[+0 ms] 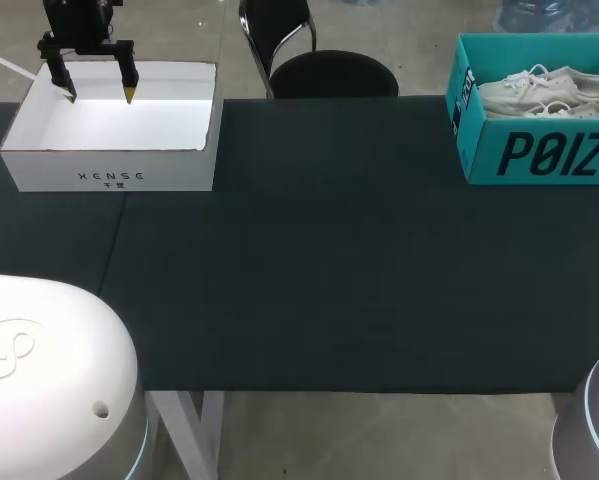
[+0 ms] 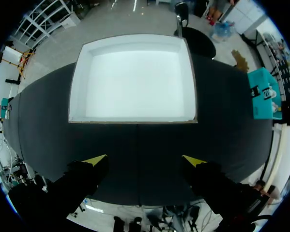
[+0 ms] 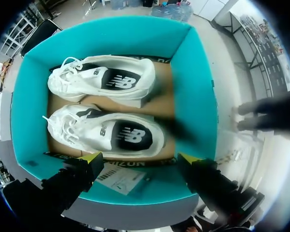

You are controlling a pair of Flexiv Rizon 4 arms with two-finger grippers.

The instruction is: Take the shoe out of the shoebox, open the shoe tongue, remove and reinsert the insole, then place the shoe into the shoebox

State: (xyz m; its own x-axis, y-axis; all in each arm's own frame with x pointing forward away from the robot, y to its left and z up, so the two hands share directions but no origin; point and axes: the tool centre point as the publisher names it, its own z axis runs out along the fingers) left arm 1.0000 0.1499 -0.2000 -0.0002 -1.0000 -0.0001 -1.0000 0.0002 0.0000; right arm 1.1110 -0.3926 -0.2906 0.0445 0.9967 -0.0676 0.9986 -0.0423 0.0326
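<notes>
Right gripper [image 3: 140, 157] hangs spread and empty above the teal shoebox [image 3: 195, 92], lined up, I judge, to take the nearer white shoe [image 3: 106, 133]; a second shoe [image 3: 103, 79] lies beside it; left gripper [image 1: 100, 97], likewise released, hovers over the white box [image 1: 109, 170], presumably keeping clear; the head camera cuts the shoebox off, and my right arm barely shows.
</notes>
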